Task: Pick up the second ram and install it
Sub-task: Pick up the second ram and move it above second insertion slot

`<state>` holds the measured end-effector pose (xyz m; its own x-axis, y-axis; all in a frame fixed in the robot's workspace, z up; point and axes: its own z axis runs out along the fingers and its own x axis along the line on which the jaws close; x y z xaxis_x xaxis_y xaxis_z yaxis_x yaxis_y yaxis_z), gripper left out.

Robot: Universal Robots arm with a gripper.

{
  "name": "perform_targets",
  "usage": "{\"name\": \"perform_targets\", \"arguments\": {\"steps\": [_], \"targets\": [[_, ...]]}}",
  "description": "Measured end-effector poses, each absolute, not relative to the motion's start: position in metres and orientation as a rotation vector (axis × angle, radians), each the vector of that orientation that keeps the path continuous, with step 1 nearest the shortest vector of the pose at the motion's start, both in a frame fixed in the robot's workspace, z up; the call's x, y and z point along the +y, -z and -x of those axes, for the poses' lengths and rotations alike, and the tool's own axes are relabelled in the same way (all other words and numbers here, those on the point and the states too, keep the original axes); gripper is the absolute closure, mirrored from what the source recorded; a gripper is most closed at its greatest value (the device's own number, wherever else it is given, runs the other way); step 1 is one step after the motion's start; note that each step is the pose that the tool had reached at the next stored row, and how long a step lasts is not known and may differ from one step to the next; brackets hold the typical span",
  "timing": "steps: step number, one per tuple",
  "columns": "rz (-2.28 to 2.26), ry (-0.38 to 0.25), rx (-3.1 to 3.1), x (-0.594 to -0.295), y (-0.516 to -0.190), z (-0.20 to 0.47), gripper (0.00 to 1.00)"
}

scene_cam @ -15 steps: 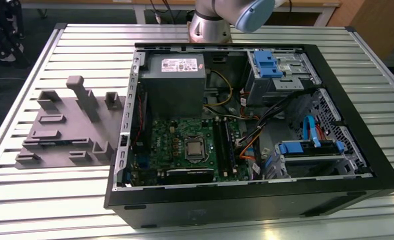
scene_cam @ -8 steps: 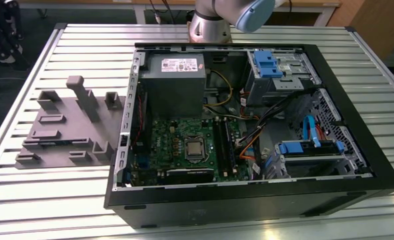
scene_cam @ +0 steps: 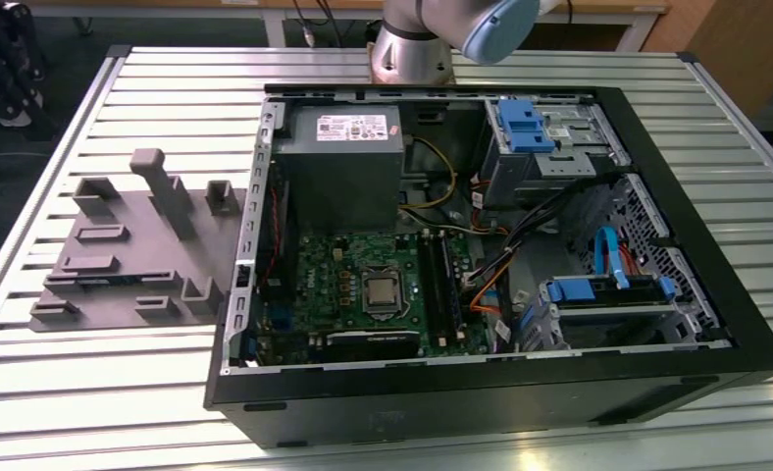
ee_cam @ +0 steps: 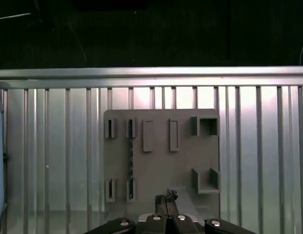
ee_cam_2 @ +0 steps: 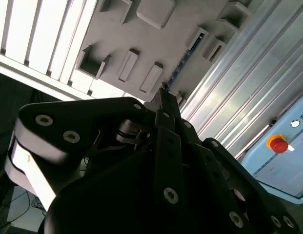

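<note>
The second ram [ee_cam: 131, 163] stands on edge in the grey holder [ee_cam: 161, 165], a thin blue-green strip held between two pairs of slotted posts. The exterior view shows the ram [scene_cam: 99, 279] as a bluish strip low on the holder [scene_cam: 125, 255], which lies at that view's left beside the open computer case [scene_cam: 491, 392]. In the second wrist view its edge [ee_cam_2: 186, 54] runs along the holder [ee_cam_2: 156, 44]. My gripper [ee_cam: 166, 199] hangs well above the holder, off to one side of the stick, with its fingers together and nothing between them. Its narrow tip [ee_cam_2: 164, 92] points at the holder.
Inside the case lie the green motherboard [scene_cam: 347, 285] with its long black slots [scene_cam: 441, 285], a grey power supply [scene_cam: 340, 162], blue drive brackets [scene_cam: 524, 128] and loose cables [scene_cam: 518, 235]. The slatted metal table [scene_cam: 164, 98] carries everything. A red button [ee_cam_2: 278, 144] sits beyond it.
</note>
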<state>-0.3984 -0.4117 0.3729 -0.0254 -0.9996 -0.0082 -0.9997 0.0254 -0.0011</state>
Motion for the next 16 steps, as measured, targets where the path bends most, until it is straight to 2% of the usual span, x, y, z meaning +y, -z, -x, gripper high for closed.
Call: {"name": "perform_targets", "arguments": {"steps": [16], "targets": [[2.254, -0.023, 2.2, -0.425, -0.363, 0.399, 0.89]]}}
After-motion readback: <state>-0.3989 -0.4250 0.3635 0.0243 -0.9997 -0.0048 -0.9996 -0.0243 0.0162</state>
